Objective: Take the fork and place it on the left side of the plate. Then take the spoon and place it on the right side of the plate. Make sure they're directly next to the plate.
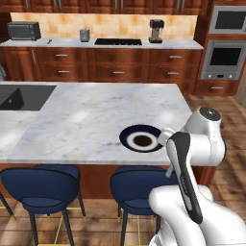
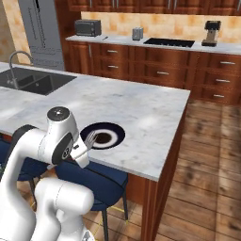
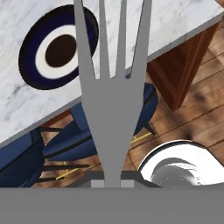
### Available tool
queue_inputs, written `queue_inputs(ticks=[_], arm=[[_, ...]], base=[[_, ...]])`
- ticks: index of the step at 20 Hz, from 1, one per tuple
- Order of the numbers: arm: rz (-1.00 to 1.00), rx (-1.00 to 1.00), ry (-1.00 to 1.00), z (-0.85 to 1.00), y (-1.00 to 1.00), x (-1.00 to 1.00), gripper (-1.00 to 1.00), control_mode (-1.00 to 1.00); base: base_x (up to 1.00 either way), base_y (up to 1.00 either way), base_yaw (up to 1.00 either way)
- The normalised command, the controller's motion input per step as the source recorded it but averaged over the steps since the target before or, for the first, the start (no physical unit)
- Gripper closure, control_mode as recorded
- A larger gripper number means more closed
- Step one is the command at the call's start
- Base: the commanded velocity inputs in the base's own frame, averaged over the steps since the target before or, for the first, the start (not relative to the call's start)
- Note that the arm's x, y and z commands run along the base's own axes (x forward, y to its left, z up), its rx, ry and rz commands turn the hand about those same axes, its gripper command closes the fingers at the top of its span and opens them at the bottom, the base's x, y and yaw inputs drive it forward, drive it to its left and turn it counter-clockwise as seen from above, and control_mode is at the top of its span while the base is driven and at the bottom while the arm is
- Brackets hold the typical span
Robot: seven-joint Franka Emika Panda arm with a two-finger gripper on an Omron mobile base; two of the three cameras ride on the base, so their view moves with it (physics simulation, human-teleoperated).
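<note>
Right now the claw (image 3: pixel 112 183) is clamped on the fork (image 3: pixel 109 105), handle pinched at six o'clock in the hand view, four tines pointing to twelve. Beyond the tines, the plate (image 3: pixel 57 48) lies at ten o'clock on the marble tabletop (image 3: pixel 175 22), near its edge, above blue stools (image 3: pixel 70 140).

You see the fork (image 3: pixel 107 109) as flat, matt grey metal, smooth and without glints. The plate (image 1: pixel 142 139) looks like glazed ceramic, its navy rim smooth. The counter (image 1: pixel 96 120) is polished white marble with grey veins, softly reflecting light. The stools (image 1: pixel 41 187) have matt blue upholstery; cabinets (image 1: pixel 120 65) and floor (image 2: pixel 207 160) look like varnished reddish wood.
</note>
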Motion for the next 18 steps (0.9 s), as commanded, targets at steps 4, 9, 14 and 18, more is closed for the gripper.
queue_inputs(ticks=[4,9,14,18], arm=[[0.06,0.0,0.05,0.0,0.0,0.41,1.0,-1.0],[0.06,0.0,0.04,0.0,0.0,0.54,1.0,-1.0],[0.1,-0.01,0.07,0.0,0.33,0.74,1.0,-1.0],[0.1,-0.11,0.17,0.0,0.76,0.72,1.0,-1.0]], base=[[0.0,0.0,0.0],[0.0,0.0,0.0],[0.0,0.0,0.0],[0.0,0.0,0.0]])
